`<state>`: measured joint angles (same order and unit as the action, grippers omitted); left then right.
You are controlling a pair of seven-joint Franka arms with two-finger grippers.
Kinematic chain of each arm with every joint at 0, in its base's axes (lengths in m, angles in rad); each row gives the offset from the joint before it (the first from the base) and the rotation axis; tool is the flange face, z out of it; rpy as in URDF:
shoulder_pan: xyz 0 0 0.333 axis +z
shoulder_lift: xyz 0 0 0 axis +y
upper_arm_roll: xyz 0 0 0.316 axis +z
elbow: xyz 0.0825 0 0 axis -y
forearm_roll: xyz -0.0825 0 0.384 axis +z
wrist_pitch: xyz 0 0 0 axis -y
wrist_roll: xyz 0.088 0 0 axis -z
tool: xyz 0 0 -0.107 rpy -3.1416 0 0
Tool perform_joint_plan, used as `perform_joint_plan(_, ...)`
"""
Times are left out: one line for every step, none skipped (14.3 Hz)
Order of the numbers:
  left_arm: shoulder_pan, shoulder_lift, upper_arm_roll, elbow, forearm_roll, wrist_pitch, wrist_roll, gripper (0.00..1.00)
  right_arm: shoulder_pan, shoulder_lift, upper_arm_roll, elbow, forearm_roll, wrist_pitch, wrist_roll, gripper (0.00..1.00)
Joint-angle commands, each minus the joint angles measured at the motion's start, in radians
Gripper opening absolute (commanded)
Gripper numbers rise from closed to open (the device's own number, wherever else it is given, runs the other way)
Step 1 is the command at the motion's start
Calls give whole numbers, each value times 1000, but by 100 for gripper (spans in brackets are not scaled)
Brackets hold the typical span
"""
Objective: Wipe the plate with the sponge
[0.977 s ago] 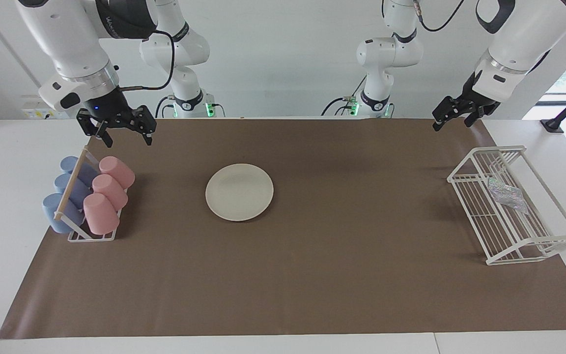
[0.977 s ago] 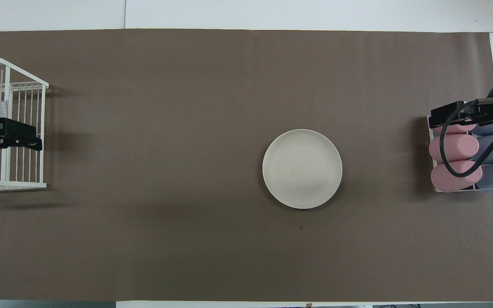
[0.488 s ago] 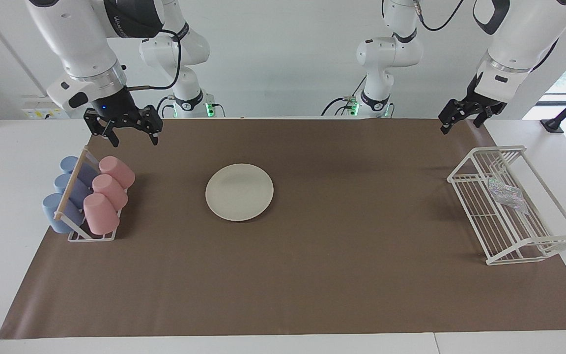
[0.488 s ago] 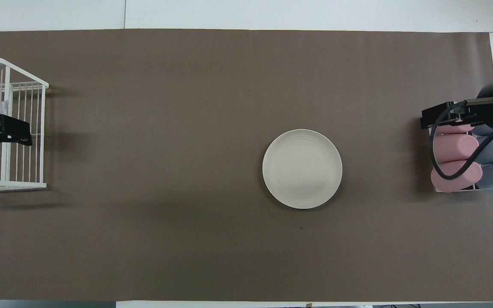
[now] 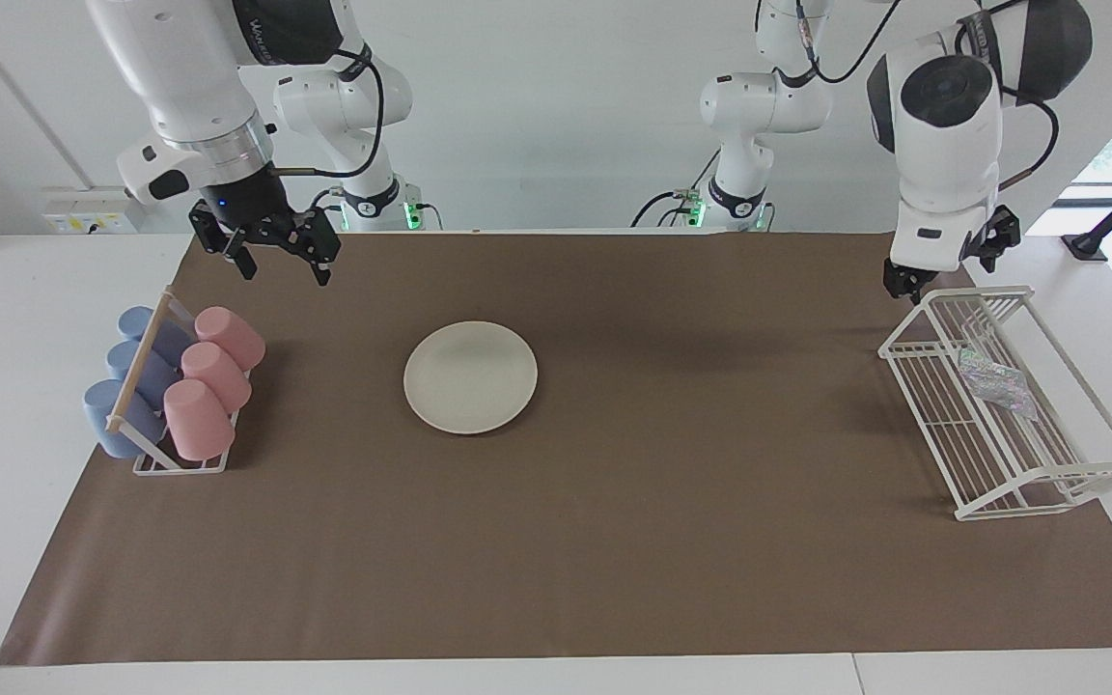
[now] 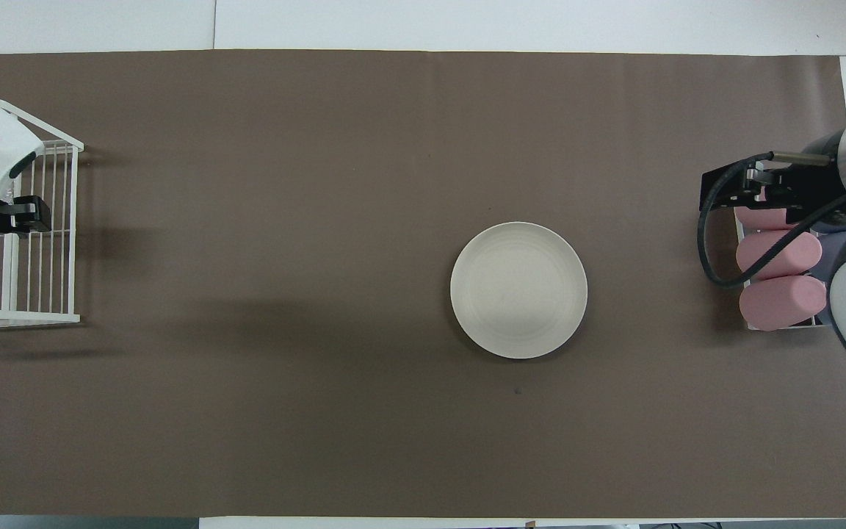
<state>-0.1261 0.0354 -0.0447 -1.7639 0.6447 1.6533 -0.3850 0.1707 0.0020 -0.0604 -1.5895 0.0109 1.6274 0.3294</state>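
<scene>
The plate (image 5: 470, 376) lies bare on the table (image 5: 614, 541), clear of both grippers. The sponge (image 5: 995, 383) rests in the wire rack (image 5: 1000, 463), below the left gripper (image 5: 942, 265), whose fingers are wide open. The right gripper (image 5: 282, 259) hangs with fingers wide.

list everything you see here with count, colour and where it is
plate: 1, cream-white, on the brown mat, bare
sponge: 1, silvery-grey, in the wire rack
wire rack: 1, white, at the left arm's end of the table
pink cups: 3, pink, lying in the cup holder
blue cups: 3, blue, same holder
cup holder: 1, white wire with a wooden bar, at the right arm's end
mat: 1, brown, covering the table
left tool: 1, black, raised over the wire rack's end
right tool: 1, black, open, raised over the mat by the cup holder
</scene>
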Motion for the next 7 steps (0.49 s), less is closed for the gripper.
perform_joint_plan(-20, 104, 5, -8, 175, 48, -168, 100, 0, 12, 10, 23, -2, -27, 135, 100)
perform_joint_plan(-14, 121, 5, -8, 214, 65, -178, 100, 18, 13, 10, 22, 1, -26, 179, 100)
perform_joint_plan(-4, 135, 6, -8, 239, 91, -187, 100, 26, 15, 10, 19, 1, -18, 238, 100)
perform_joint_plan(3, 152, 8, -8, 249, 120, -246, 100, 39, 15, 11, 19, 20, -9, 335, 100)
perform_joint_plan(6, 179, 8, -8, 254, 135, -323, 100, 67, 15, 11, 14, 38, -6, 441, 100)
perform_joint_plan(5, 196, 8, -11, 271, 137, -357, 100, 87, 13, 13, 8, 38, -11, 532, 100)
perform_joint_plan(5, 210, 8, -11, 291, 140, -370, 100, 105, 10, 13, -1, 40, -11, 606, 100)
